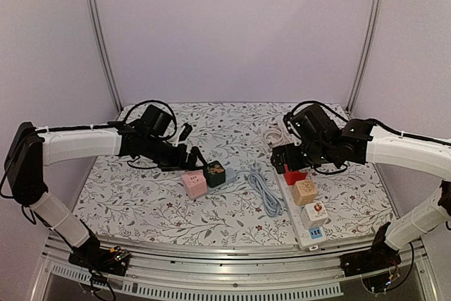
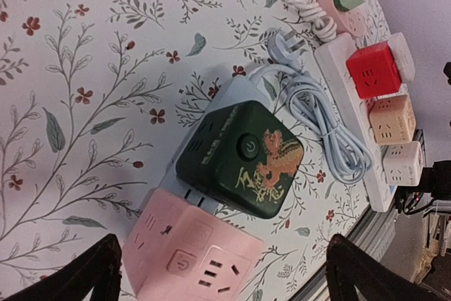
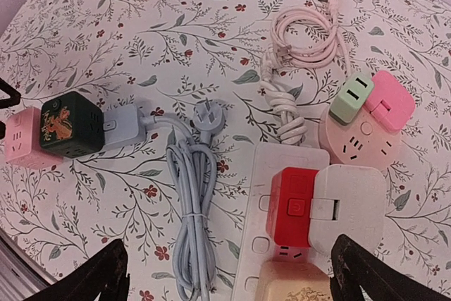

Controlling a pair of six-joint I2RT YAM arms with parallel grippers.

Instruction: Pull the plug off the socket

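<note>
Pink cube socket point(image 2: 194, 255) lies on the grey-blue power strip below the 2 spread fingers of the left end effector point(image 2: 222, 273), ungripped; green cube plug point(image 2: 243, 160) joins its far side; right end effector point(image 3: 229, 264) gapes empty, just short of the red cube point(image 3: 290, 209).

Green cube point(image 2: 239, 167) looks glossy plastic; pink cube point(image 2: 190, 259) matt; table cover point(image 2: 84, 47) smooth.

The left arm point(image 1: 77, 144) and right arm point(image 1: 412, 151) wear white tubular shells between black joint housings, with black cables point(image 1: 149, 102) looped over the wrists and dark wedge-shaped fingers point(image 2: 88, 276).
</note>
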